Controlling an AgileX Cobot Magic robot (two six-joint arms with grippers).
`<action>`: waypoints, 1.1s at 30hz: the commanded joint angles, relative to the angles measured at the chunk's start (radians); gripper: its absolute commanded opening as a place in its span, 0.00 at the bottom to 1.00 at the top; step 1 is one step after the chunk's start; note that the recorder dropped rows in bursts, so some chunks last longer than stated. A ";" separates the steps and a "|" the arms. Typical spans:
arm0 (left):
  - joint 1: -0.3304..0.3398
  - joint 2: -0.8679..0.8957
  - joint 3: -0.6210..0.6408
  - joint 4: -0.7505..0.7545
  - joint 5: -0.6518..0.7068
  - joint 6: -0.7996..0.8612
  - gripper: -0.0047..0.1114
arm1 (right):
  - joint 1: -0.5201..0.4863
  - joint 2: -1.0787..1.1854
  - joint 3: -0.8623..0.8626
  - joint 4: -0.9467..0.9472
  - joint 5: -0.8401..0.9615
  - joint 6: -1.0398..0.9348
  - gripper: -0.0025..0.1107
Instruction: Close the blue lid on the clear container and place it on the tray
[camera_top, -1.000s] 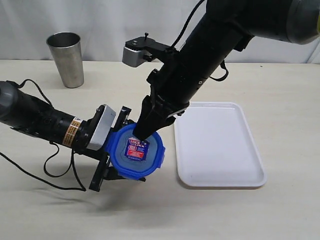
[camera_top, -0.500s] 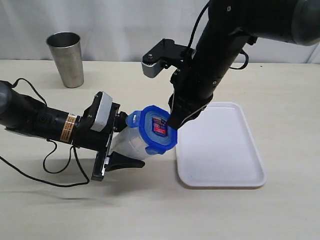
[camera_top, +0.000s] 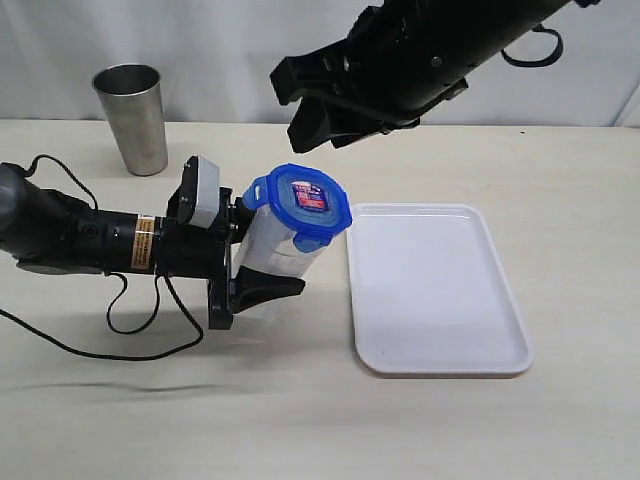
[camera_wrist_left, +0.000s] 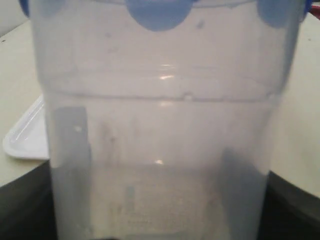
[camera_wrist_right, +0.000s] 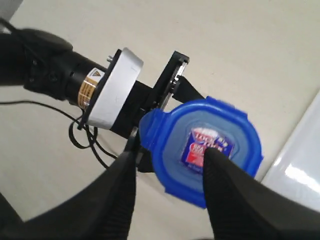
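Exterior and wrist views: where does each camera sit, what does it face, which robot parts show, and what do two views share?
Exterior: off the arms, facing across the table; both arms, left gripper holding the clear container beside the tray.
Left wrist: on the left arm, close against the container wall; dark gripper edges only.
Right wrist: above, looking down between its open fingers at the blue lid.
Shared: exterior and right wrist show the lid and left gripper.

Right gripper (camera_wrist_right: 171, 154) — dark fingers (camera_wrist_right: 120, 200) part open, one left of the blue lid (camera_wrist_right: 200, 127), the other's tip overlapping its red-and-white sticker (camera_wrist_right: 197, 147). Lid faces the camera. Left arm (camera_wrist_right: 45, 75): its white-faced block (camera_wrist_right: 112, 90) sits just beside the lid. Tray (camera_wrist_right: 300, 165) — one white corner only — lies on the lid's opposite side.
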 joint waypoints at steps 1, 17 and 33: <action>-0.001 -0.013 -0.003 -0.044 0.016 -0.030 0.04 | 0.001 0.034 -0.002 -0.025 -0.035 0.201 0.39; -0.001 -0.013 -0.003 -0.048 0.031 -0.041 0.04 | 0.257 0.348 -0.417 -0.625 0.266 0.494 0.37; -0.001 -0.013 -0.003 -0.056 0.038 -0.041 0.04 | 0.268 0.423 -0.426 -0.560 0.266 0.483 0.37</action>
